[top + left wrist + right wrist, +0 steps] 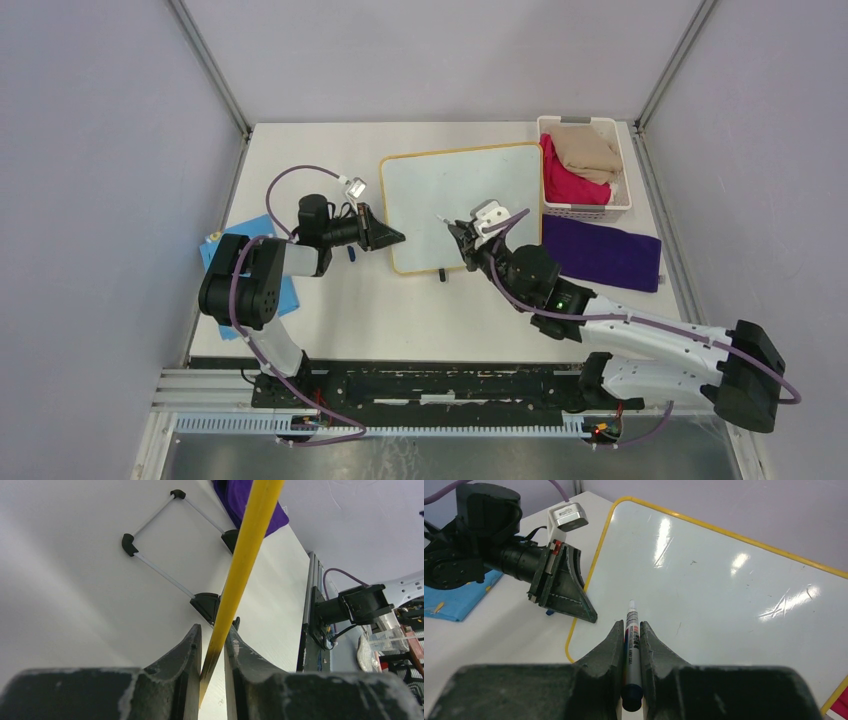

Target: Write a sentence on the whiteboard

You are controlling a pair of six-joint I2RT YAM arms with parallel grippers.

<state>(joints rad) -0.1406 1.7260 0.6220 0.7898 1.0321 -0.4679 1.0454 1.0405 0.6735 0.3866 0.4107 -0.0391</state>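
The right end effector [630, 625] is clamped on a marker [632, 642], gripping the barrel on both sides. The marker's uncapped pale tip points forward over the left part of the whiteboard [724, 575]. Whether the tip touches the board cannot be told. Behind it the wrist points level toward the board. The right arm [650, 335] runs back as a long white link to a dark joint far out to the right, then folds in to its base at the near edge of the surface [400, 315].

The left end effector [215, 635] is pinched onto the board's yellow frame [247, 555], one finger on each face of the left edge. The left arm [245, 285] rises from its base to a bulky dark joint, and its forearm reaches level and rightward to that edge.

The whiteboard lies in the middle of the surface between the two arms. Its glossy face shows glare streaks and a few small specks. The left wrist view shows its other side, with a wire stand [162, 573] and black corner pieces.

A purple cloth [600, 255] lies just right of the board. Behind it is a white basket [586, 211] of folded fabric. A blue cloth [454, 602] lies under the left arm.
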